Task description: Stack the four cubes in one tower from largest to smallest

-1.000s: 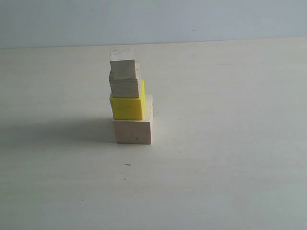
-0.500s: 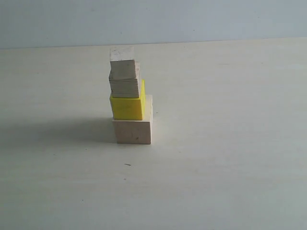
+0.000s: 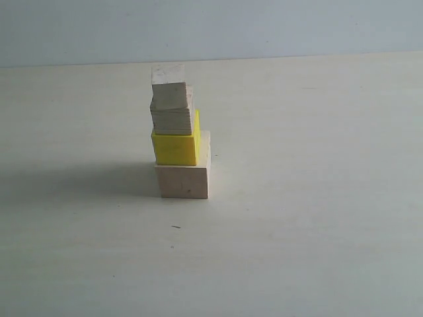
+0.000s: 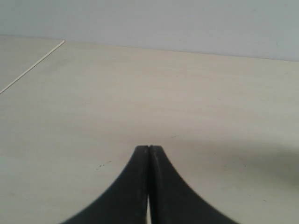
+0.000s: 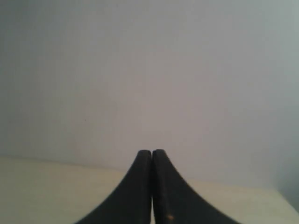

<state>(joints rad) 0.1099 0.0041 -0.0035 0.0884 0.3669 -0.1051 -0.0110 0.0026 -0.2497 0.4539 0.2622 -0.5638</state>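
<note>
none of the cubes has moved since the earlier frames: the tower [image 3: 177,132] stands just as it did, and neither arm has come into the exterior view. the large wooden cube [image 3: 182,182] sits on the table [image 3: 317,231], with the yellow cube [image 3: 175,148] on it, the small wooden cube [image 3: 172,120] on that and the tiny cube [image 3: 169,94] on top. the upper cubes sit toward one side of the base rather than centred, but each rests flat on the one below. the left gripper [image 4: 148,148] is clenched, its two jaws pressed together with nothing between them, and ahead of its tips there is only bare table. the right gripper [image 5: 152,151] is clenched and empty too, with the far edge of the table and a plain wall [image 5: 149,70] ahead of its tips. the tower shows in neither wrist view, so it lies well away from both pairs of jaws, neither between nor in front of them. judging by this, all four cubes are placed in the right order and the stacking step is done. the next move calls for little: keep both arms clear of the tower so it is not knocked, or nudge the off-centre cubes gently if a tidier stack is wanted.
</note>
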